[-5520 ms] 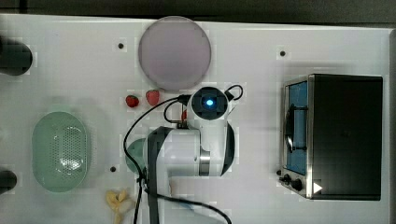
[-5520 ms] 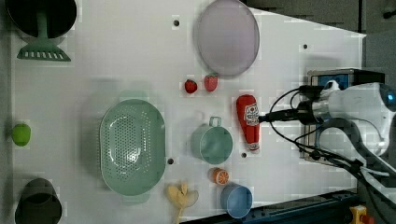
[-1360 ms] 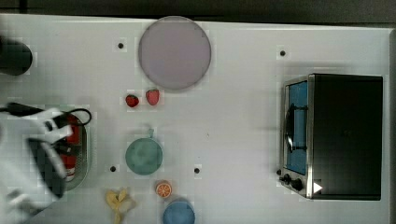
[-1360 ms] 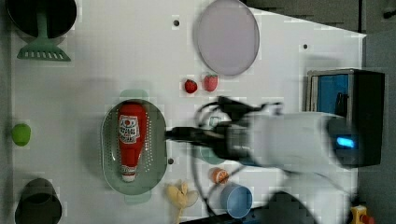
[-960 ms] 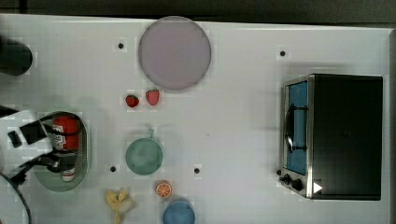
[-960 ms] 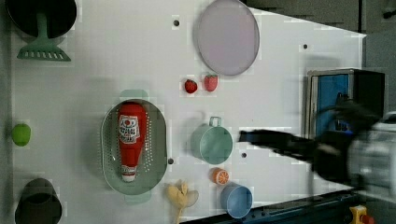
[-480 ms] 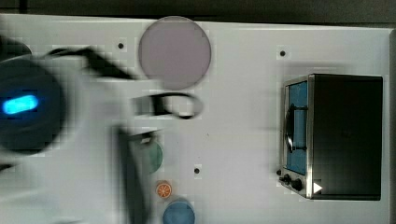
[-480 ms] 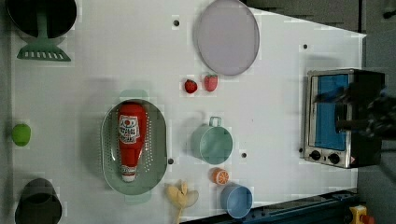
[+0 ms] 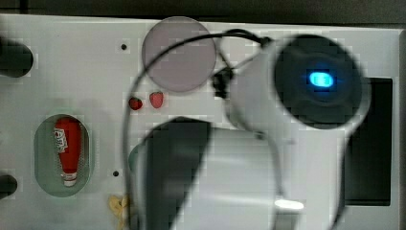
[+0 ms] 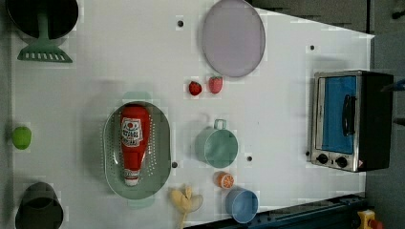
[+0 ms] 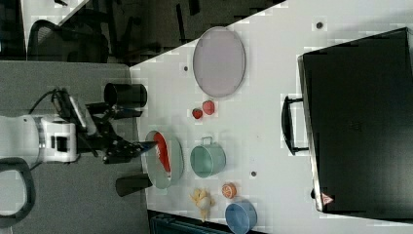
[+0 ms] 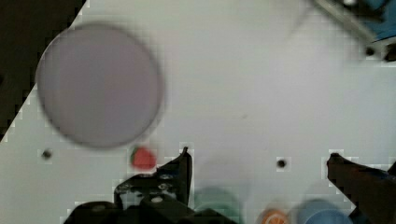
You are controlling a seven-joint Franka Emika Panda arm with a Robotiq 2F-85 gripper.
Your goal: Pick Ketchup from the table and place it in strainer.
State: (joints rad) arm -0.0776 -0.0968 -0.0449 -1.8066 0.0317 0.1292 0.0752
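Inside the strainer (image 10: 162, 143) at the left view's left lies the Ketchup (image 10: 132, 138), apparently placed. Gripper (image 12: 257, 163) spread, empty; only retreat left.

Bright, even light — soft shadows, arm (image 9: 268, 143) motion-blurred.

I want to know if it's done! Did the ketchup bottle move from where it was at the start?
Yes. In the left view the Ketchup went from beside the teal cup leftward into the strainer, where it now lies.
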